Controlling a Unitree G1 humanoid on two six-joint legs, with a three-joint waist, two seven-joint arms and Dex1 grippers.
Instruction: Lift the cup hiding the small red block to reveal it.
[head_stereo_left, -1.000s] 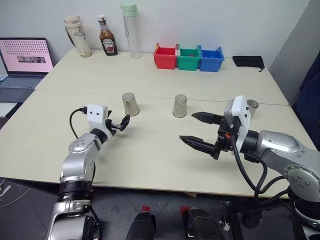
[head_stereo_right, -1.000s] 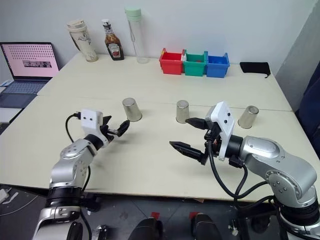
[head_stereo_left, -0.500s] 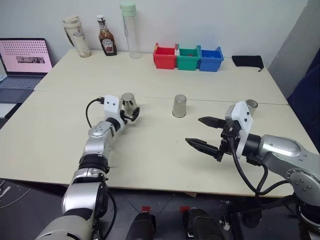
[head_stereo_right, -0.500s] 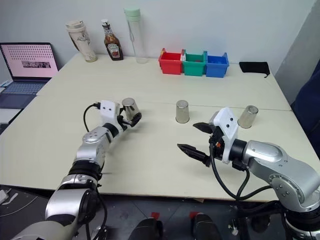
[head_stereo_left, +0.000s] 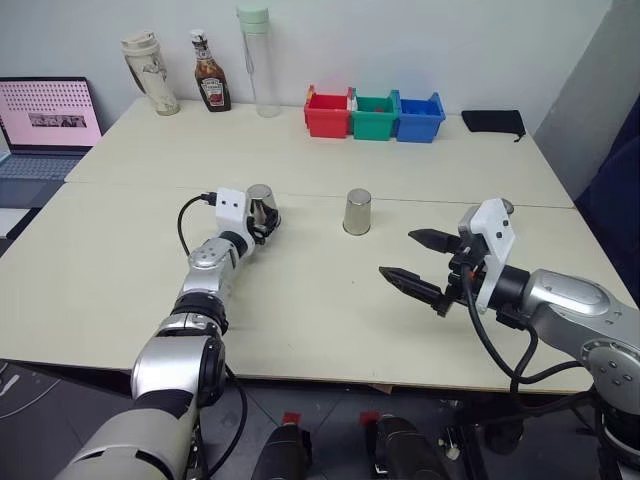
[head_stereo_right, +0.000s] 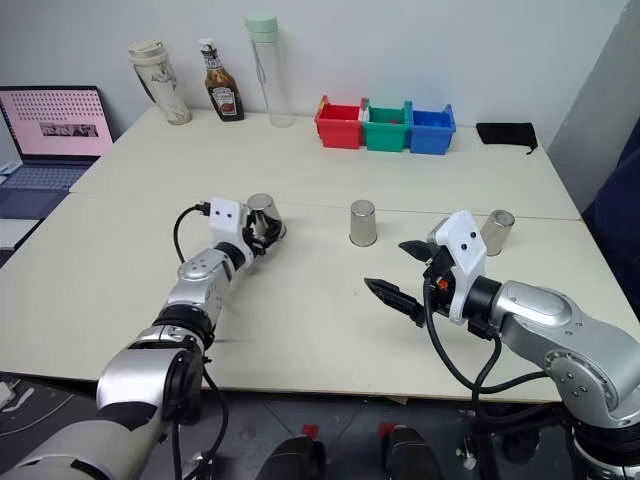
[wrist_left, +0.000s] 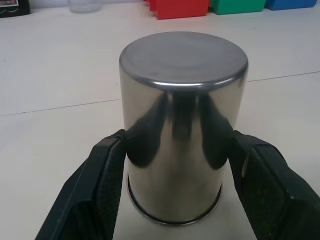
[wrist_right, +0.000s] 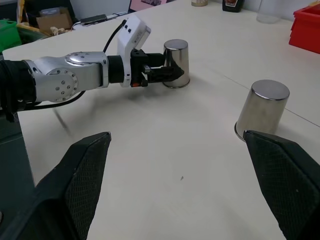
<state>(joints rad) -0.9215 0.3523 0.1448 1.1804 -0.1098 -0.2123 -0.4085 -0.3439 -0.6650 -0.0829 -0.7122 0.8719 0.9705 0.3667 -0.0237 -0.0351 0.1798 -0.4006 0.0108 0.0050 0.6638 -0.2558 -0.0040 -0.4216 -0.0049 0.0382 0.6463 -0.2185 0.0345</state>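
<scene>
Since the earlier frames the left gripper (head_stereo_left: 263, 216) had reached forward from the near-left of the table (head_stereo_left: 300, 310) to the leftmost cup (head_stereo_left: 261, 203) and clamped onto it, while the right gripper (head_stereo_left: 422, 262) had drifted only slightly and kept its fingers spread apart over bare tabletop.

In the head views, that cup stood upside down on the table, left of the middle cup (head_stereo_left: 357, 211); a third cup (head_stereo_right: 496, 231) sat far right, behind the right arm. The small red block was hidden, so which cup covered it could not be told.

In the left wrist view, the two black fingers (wrist_left: 102, 175) pressed the cup's lower wall on opposite sides, its rim resting on the table. The polished steel looked stiff, light and slippery, so that low, squared hold seemed sound.

In the right wrist view, the left gripper showed clenched round the far cup, with the middle cup nearer and free.
</scene>
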